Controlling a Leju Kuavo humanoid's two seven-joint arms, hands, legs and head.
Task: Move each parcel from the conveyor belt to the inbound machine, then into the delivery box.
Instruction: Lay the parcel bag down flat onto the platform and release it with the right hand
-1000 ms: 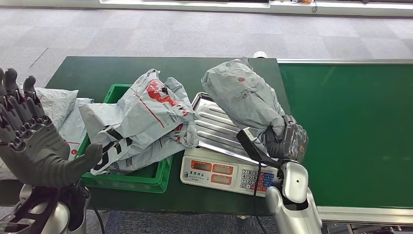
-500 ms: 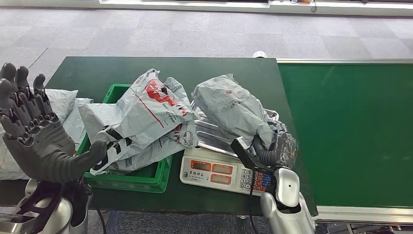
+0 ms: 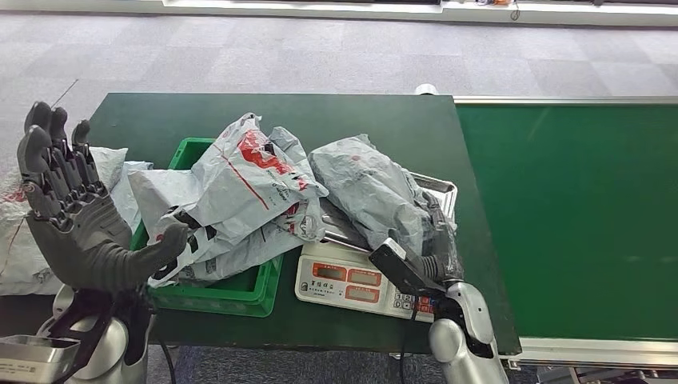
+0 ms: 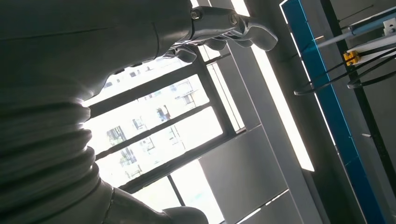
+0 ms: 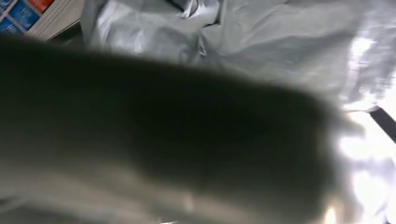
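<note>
The green conveyor belt (image 3: pixel 576 216) takes up the right half of the head view, bare of parcels. Left of it, the dark green table (image 3: pixel 240 112) runs across the middle of the frame. On the table's left-centre sits a green plastic crate (image 3: pixel 232 294), heaped with white-and-grey parcels (image 3: pixel 240 192) (one bears a red print). More pale parcels (image 3: pixel 104 172) lie against the crate's left side, at the left edge of the frame.

The grey parcel (image 3: pixel 368 192) lies on the steel pan of the weighing scale (image 3: pixel 352 284), just right of the crate and at lower centre. The right hand (image 3: pixel 436 232) wraps the parcel's near end, fingers closed around the plastic; the right wrist view shows the same crinkled grey plastic (image 5: pixel 280 51) close up.

The left hand (image 3: pixel 80 232) is raised at lower left, palm toward the crate, fingers spread and holding nothing.
</note>
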